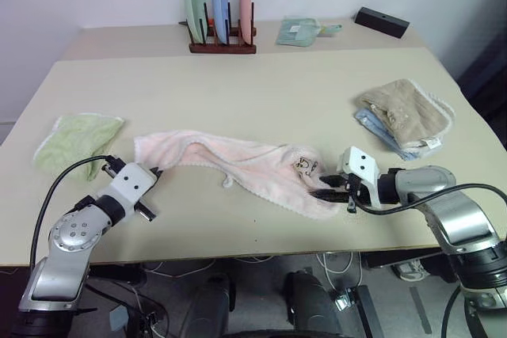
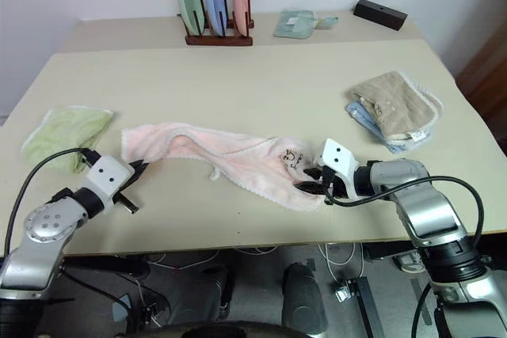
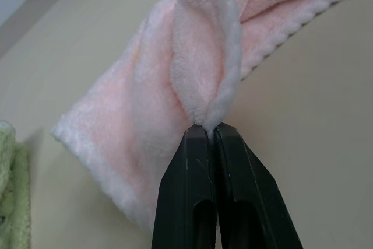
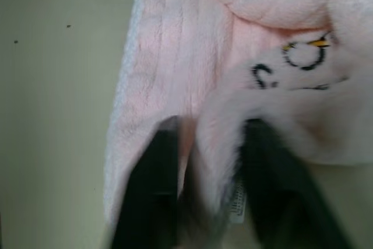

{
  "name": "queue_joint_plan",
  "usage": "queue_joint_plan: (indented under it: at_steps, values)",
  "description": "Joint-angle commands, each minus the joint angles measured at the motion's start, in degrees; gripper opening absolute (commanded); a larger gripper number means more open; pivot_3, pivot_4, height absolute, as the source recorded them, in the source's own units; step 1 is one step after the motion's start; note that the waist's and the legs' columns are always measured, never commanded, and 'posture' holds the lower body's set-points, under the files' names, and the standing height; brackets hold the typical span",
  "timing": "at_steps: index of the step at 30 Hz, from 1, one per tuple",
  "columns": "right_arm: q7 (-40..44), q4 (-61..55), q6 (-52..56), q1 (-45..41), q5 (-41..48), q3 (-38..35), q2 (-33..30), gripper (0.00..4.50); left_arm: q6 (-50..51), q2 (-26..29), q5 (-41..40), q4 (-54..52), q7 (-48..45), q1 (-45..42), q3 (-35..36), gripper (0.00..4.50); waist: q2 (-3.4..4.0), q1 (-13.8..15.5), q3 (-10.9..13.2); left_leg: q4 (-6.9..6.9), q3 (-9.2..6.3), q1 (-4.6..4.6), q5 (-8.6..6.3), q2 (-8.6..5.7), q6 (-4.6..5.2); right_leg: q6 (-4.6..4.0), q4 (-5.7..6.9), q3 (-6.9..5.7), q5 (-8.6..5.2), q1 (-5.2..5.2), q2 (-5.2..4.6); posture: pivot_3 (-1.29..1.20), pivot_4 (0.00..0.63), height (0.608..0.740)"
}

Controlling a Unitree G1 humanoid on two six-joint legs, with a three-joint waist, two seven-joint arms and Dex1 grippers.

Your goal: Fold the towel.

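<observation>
Showing dark logo, unreadable

A beige table is seen, and every other item is placed relative to it. At its far edge, on a second surface behind it, a wooden rack is set, in which three plates are held upright: green, blue and pink. Beside the rack, towards the table's far right, a pale green dustpan is laid, and further right a black box. On the table's left side a light green towel is spread. On its right side a beige towel is piled on a blue cloth.
</observation>
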Motion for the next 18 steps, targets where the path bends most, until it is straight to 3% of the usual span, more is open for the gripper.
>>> queue_joint_plan:
  at_steps: [1, 8, 13, 18]
  values:
    - [-1.9, 2.5, -3.0, -1.8, 1.7, -5.2, 0.0, 2.97, 0.0, 0.6, 0.5, -0.9, -0.2, -0.7, -0.1, 0.0, -0.01, 0.0, 0.0, 0.0, 0.0, 0.0, 0.0, -0.01, 0.0, 0.0, -0.01, 0.0, 0.0, 0.0, -0.01, 0.0, 0.15, 0.74]
    - [-6.5, 15.1, -3.1, -11.0, 3.3, -8.2, 3.8, 2.97, 1.1, 0.5, 0.5, -2.3, -0.3, -0.5, -0.9, 0.0, 0.0, -0.7, 0.0, 0.0, 0.03, 0.03, 0.0, 0.01, 0.0, -0.01, 0.01, 0.01, 0.03, 0.0, 0.01, 0.0, 0.15, 0.74]
    - [-9.8, 26.0, -7.5, -17.5, -3.9, -3.0, 5.5, 2.97, 1.3, 0.4, 0.8, -2.7, -0.4, -0.3, -1.4, 0.0, -0.01, -0.3, 0.0, -0.02, 0.03, 0.04, 0.0, 0.01, 0.0, -0.01, 0.02, 0.01, 0.03, -0.03, 0.01, 0.0, 0.15, 0.74]
    - [-9.1, 32.1, -10.7, -22.4, -5.0, -1.3, 7.7, 2.97, 1.3, 0.3, 0.7, -3.0, -0.4, 0.4, -1.4, 0.0, 0.01, -0.4, 0.0, -0.02, 0.03, -0.01, 0.0, -0.02, 0.0, 0.0, 0.0, 0.02, 0.03, -0.04, -0.01, 0.0, 0.15, 0.74]
